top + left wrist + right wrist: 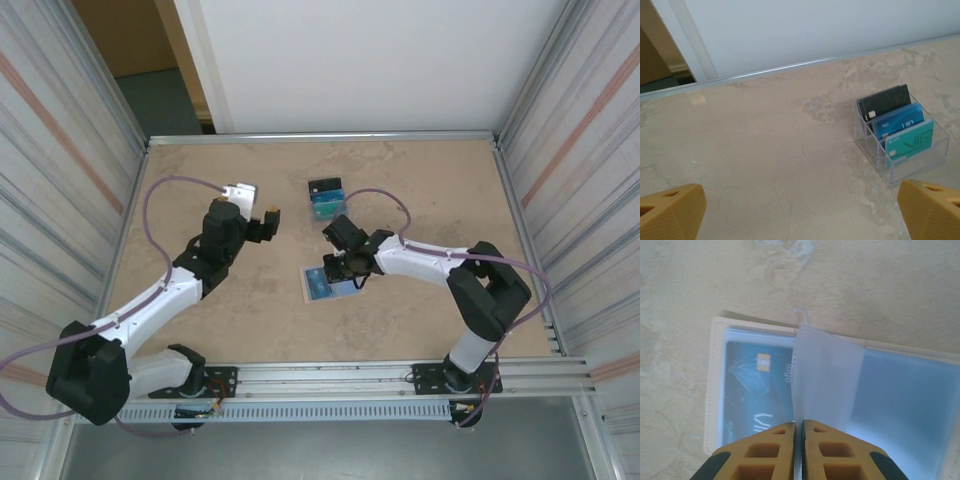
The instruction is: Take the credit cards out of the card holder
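As holder [714, 390] lies open, blue card [752, 390] inside

Two robot arms [160, 290] [430, 262]. One open card holder [714, 380] containing one blue card [750, 390]. One clear box [917, 167] containing three cards: one black card [885, 101], one second blue card [900, 122], one teal card [912, 140].

right claw [340, 271] rests on the unfolded card holder [317, 290], seemingly pinching it.

A mottled beige table [200, 170] under even light — white back wall [380, 60], ribbed metal side panels [60, 120].
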